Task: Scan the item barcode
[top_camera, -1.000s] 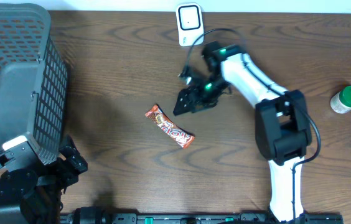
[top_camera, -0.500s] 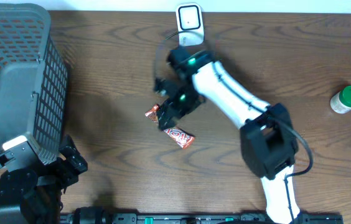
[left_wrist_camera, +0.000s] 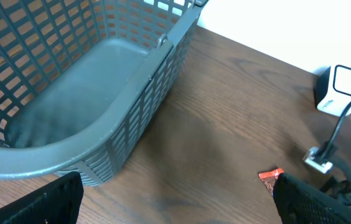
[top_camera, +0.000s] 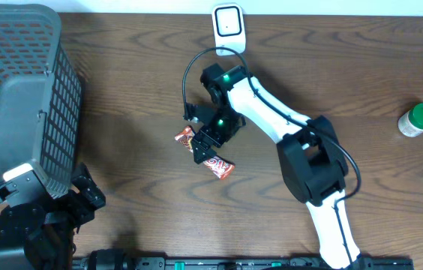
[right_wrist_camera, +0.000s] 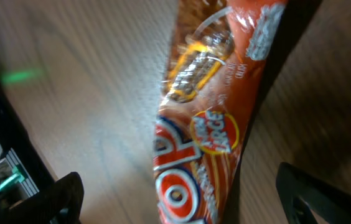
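Observation:
An orange-red candy bar [top_camera: 222,168] lies flat on the wooden table, slanting from upper left to lower right. My right gripper [top_camera: 205,147] hovers over its middle, open. In the right wrist view the candy bar [right_wrist_camera: 210,118] fills the gap, and the two dark fingertips [right_wrist_camera: 60,200] stand wide on either side without touching it. A white scanner [top_camera: 227,28] stands at the table's far edge. My left gripper [left_wrist_camera: 175,200] is open and empty, high over the table near the front left. From there one end of the candy bar [left_wrist_camera: 270,175] and the scanner [left_wrist_camera: 337,90] show.
A large grey mesh basket [top_camera: 24,90] fills the left of the table, and the left wrist view looks over its rim [left_wrist_camera: 144,68]. A green-capped bottle [top_camera: 418,120] stands at the far right. The right arm's cable [top_camera: 193,67] loops near the scanner.
My right arm has shifted slightly left to directly over the candy bar. The bar has not moved. The left arm is still.

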